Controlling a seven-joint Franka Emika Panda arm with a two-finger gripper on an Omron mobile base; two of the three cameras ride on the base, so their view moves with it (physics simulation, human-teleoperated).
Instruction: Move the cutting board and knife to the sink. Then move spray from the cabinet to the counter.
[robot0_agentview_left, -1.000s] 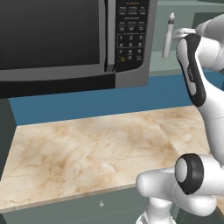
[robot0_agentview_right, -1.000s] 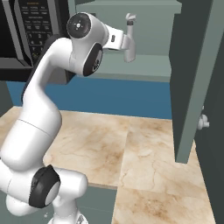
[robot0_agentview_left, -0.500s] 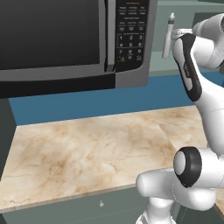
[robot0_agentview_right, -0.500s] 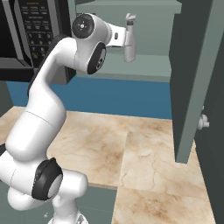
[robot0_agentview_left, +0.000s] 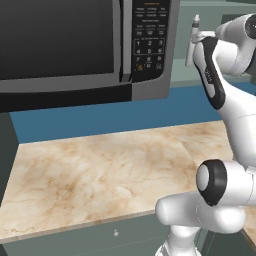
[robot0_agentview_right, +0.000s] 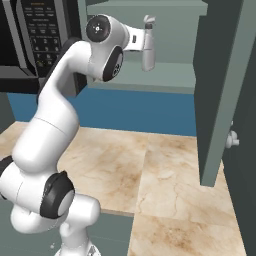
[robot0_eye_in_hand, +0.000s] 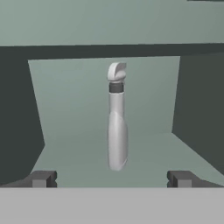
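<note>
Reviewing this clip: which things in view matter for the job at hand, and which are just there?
Belongs to the job:
- spray, upright on the cabinet shelf
- counter, where it goes
- end effector, open, facing the spray

Just there:
- microwave
- open cabinet door

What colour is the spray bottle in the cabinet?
Pale grey spray with a dark collar; clearest in the hand view.

Arm raised high, reaching forward; gripper (robot0_eye_in_hand: 111, 178) level, jaws wide apart.
</note>
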